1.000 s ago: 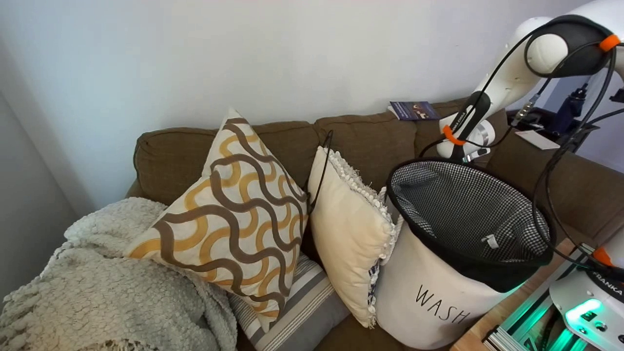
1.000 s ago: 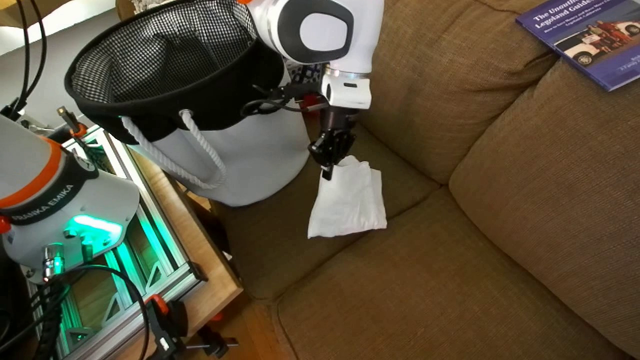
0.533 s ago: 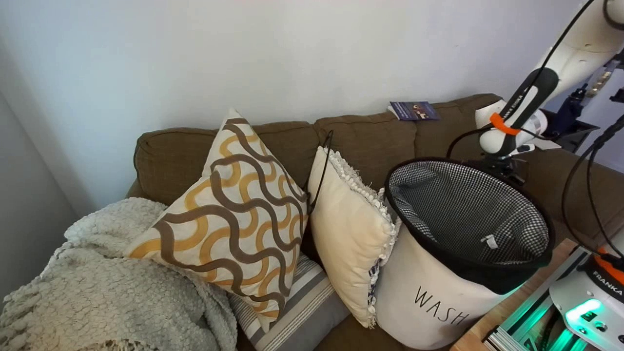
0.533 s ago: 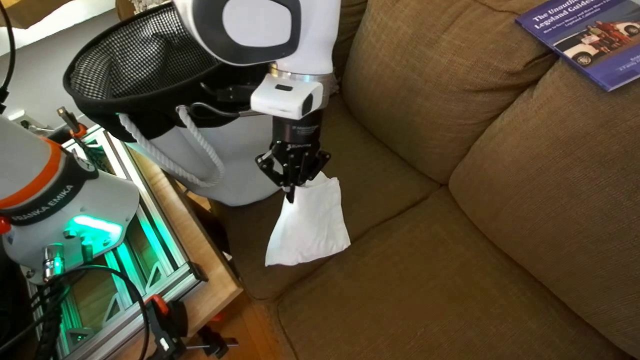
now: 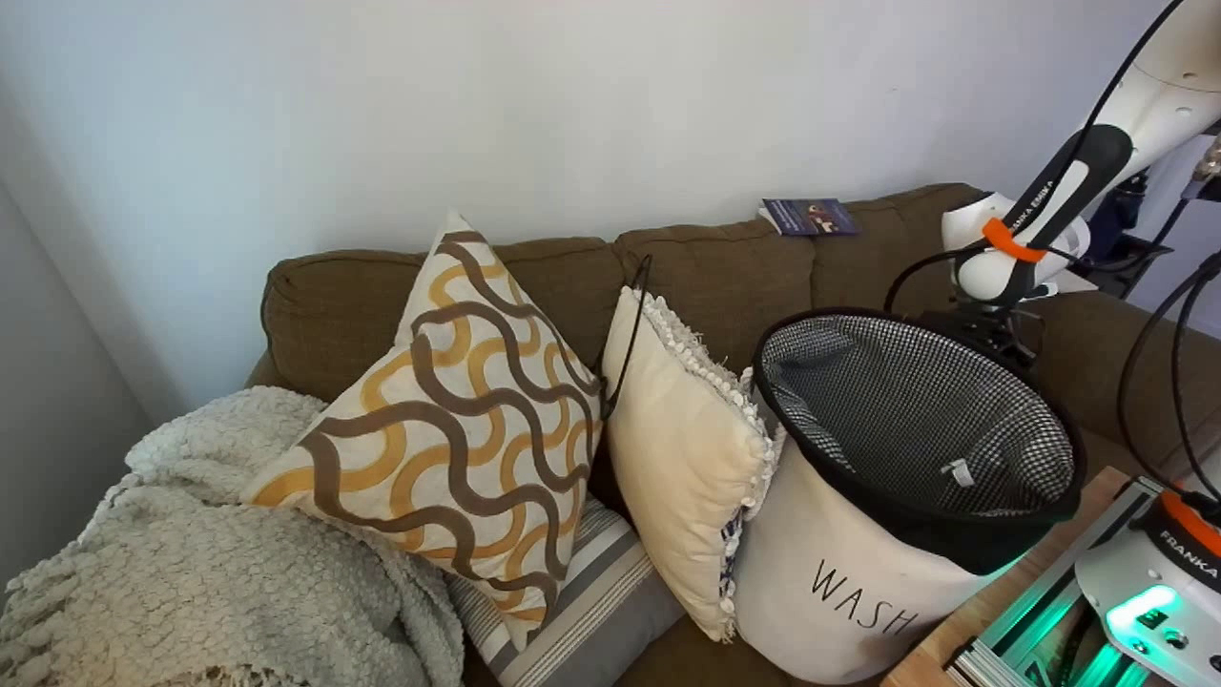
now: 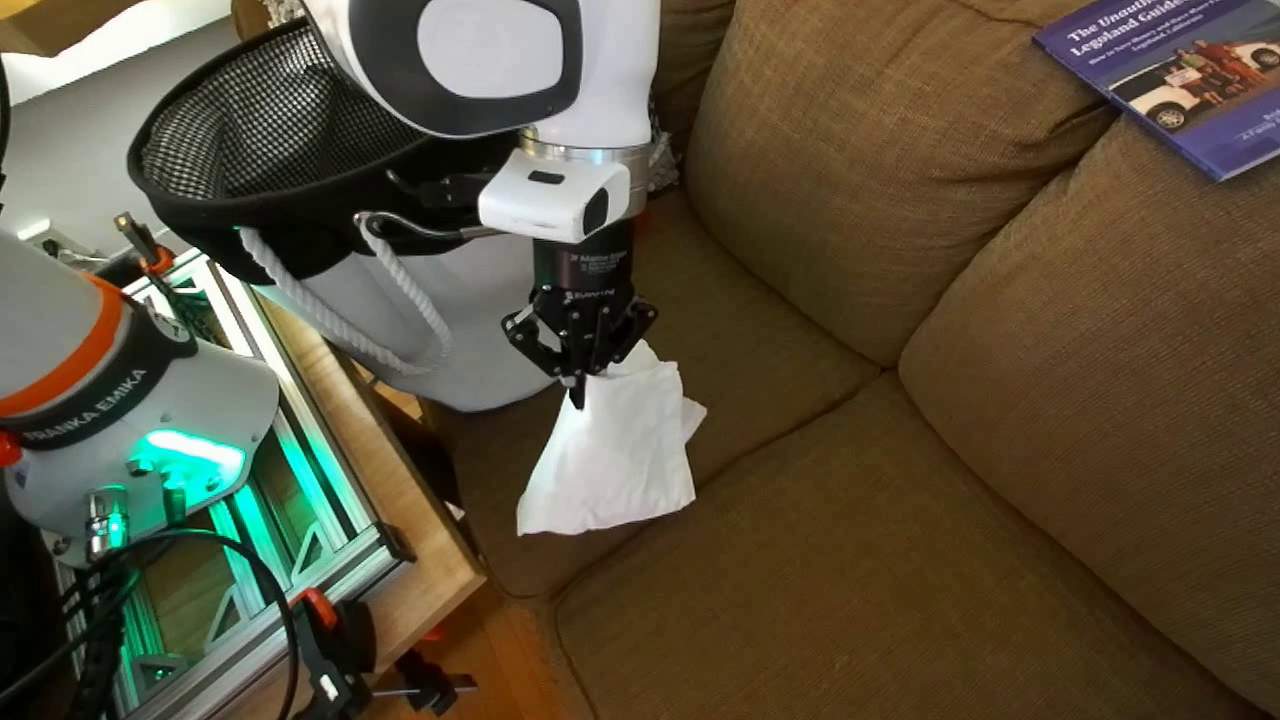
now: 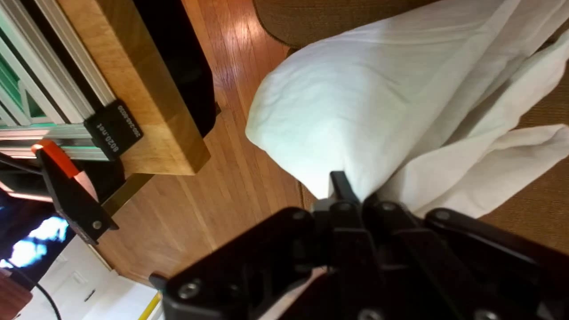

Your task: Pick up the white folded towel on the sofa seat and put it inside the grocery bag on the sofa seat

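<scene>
The white folded towel [image 6: 615, 455] hangs from my gripper [image 6: 582, 388] above the sofa seat [image 6: 850, 560] in an exterior view. I cannot tell whether its lower edge touches the seat. In the wrist view my gripper [image 7: 353, 193] is shut on the gathered end of the towel [image 7: 378, 102], and the cloth hides one fingertip. The grocery bag, a white hamper with "WASH" lettering [image 5: 811, 534], stands upright right beside the gripper. Its white wall [image 6: 470, 330] also shows in an exterior view. Its open mouth is higher than the fingertips. In an exterior view its rim hides the towel.
A wooden table edge [image 6: 440, 560] with the robot's base stands beside the bag. A cream cushion [image 5: 677, 468] leans against the bag. A patterned pillow [image 5: 477, 429] and a knitted blanket [image 5: 219, 563] lie farther along. A book [image 6: 1190, 80] rests on the sofa back.
My gripper has moved with the towel away from the sofa back and beside the bag, mostly in the first half second. A second towel corner now shows behind. The bag is almost unmoved.
</scene>
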Robot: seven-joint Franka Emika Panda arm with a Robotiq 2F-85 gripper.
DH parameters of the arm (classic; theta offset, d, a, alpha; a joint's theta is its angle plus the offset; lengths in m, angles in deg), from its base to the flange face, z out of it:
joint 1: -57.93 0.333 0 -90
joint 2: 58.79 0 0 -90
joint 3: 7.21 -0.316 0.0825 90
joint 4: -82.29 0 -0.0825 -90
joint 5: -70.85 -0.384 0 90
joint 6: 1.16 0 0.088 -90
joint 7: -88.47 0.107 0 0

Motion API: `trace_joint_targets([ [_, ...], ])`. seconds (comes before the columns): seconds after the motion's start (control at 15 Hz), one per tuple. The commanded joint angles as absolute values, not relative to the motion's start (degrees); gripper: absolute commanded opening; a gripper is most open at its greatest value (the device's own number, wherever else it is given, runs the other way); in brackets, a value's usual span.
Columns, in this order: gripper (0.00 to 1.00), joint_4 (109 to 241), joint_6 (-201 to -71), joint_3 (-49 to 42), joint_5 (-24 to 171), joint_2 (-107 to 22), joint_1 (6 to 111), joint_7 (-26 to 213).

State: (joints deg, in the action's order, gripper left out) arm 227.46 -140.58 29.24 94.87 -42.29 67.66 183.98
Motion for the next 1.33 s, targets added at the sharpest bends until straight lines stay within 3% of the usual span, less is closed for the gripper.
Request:
trace_joint_targets([
  [0.0, 0.01, 226.59, -137.17, 25.56, 97.81, -45.25, 63.71, 187.78],
  [0.33, 0.01, 226.31, -123.36, 24.60, 113.59, -59.07, 60.74, 197.85],
  [0.47, 0.01, 225.62, -117.41, 26.81, 116.40, -65.19, 64.90, 196.58],
  [0.53, 0.01, 225.08, -114.20, 18.89, 118.11, -68.42, 58.77, 196.26],
  [0.87, 0.01, 224.02, -105.25, 3.08, 120.97, -82.83, 55.39, 192.89],
  [1.27, 0.05, 221.42, -104.59, -5.83, 116.80, -87.09, 55.42, 191.56],
])
